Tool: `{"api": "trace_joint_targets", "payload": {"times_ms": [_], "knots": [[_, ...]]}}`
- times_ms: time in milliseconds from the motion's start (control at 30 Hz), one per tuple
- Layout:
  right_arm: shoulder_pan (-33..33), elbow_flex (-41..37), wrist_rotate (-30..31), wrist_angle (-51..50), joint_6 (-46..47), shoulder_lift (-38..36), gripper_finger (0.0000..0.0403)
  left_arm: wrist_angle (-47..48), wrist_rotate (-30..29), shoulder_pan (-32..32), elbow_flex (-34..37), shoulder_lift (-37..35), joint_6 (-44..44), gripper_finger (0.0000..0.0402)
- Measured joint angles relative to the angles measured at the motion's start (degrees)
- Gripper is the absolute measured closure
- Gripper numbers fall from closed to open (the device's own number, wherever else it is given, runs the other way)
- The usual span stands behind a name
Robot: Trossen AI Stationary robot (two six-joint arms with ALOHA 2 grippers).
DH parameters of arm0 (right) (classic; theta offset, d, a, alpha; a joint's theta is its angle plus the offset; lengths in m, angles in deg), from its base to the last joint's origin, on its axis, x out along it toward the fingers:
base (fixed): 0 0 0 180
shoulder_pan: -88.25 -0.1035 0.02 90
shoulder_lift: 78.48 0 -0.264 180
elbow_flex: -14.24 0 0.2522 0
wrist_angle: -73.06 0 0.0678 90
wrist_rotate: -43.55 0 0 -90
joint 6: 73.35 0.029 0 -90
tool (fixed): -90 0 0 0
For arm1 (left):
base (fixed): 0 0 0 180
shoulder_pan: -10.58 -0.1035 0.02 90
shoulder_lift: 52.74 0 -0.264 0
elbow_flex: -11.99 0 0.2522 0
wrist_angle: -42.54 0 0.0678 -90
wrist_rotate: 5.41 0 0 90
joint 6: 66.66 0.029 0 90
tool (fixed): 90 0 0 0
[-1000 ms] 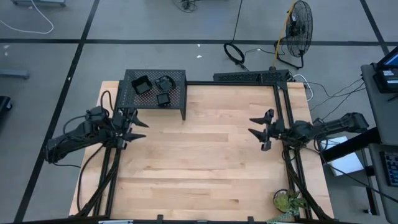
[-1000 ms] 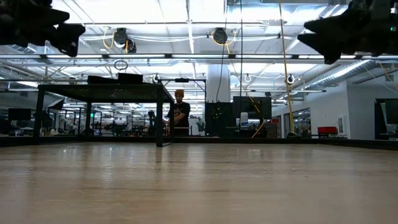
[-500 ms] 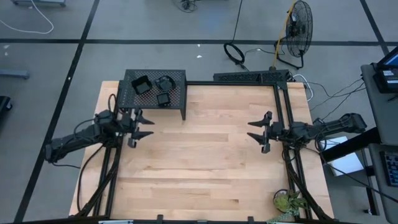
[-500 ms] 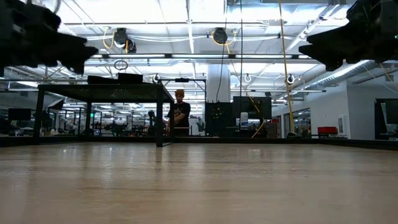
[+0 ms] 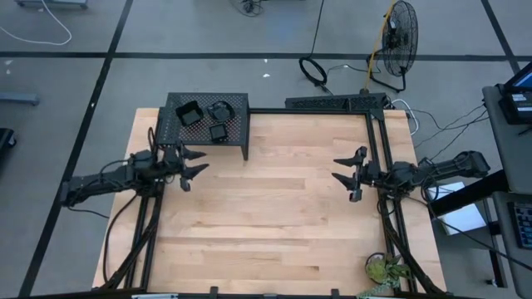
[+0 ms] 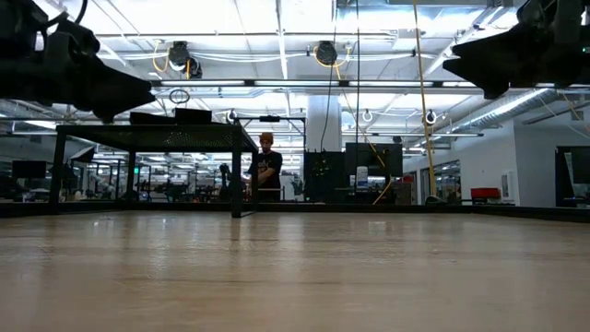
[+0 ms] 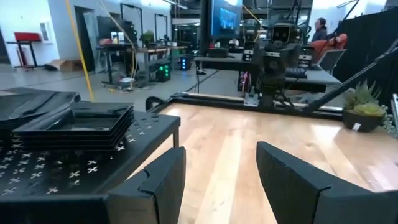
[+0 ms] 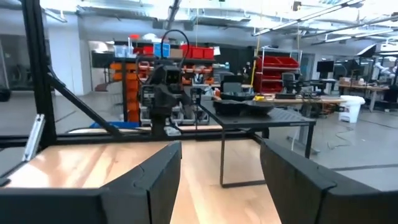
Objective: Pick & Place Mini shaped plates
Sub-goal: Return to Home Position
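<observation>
Swung inward, left hand faces right hand over wooden table, both spread; person beyond.

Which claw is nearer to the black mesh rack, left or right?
Left. The left claw sits just beside the rack; the right claw is across the table, well apart from it.

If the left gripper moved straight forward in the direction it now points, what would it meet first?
Nothing near, it seems: the open left gripper points across the bare table toward the right gripper, far opposite. The corner of the rack lies close beside that line, so clearance there is uncertain.
</observation>
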Motion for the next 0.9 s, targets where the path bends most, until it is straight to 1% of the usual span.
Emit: {"api": "trace_joint_targets", "payload": {"times_ms": [133, 267, 333, 433, 900], "knots": [[0.0, 0.0, -1.4, -0.1, 0.4, 0.0, 0.0195, -1.4, -1.0, 1.8, 0.0, 0.0, 0.6, 0.0204], [0.0, 0.0, -1.3, -0.1, -0.1, 0.0, 0.0195, 0.3, -1.5, 2.1, 0.0, 0.0, 6.2, 0.0204], [0.0, 0.0, -1.3, -0.1, 0.2, 0.0, 0.0195, 0.3, -1.6, 2.1, 0.0, 0.0, 7.4, 0.0204], [0.0, 0.0, -1.3, -0.2, 1.5, 0.0, 0.0195, 0.1, -1.6, 2.1, 0.0, 0.0, 7.0, 0.0204], [0.0, 0.0, -1.3, -0.2, 1.1, 0.0, 0.0195, 0.1, -1.7, 2.1, 0.0, 0.0, 6.9, 0.0204]]}}
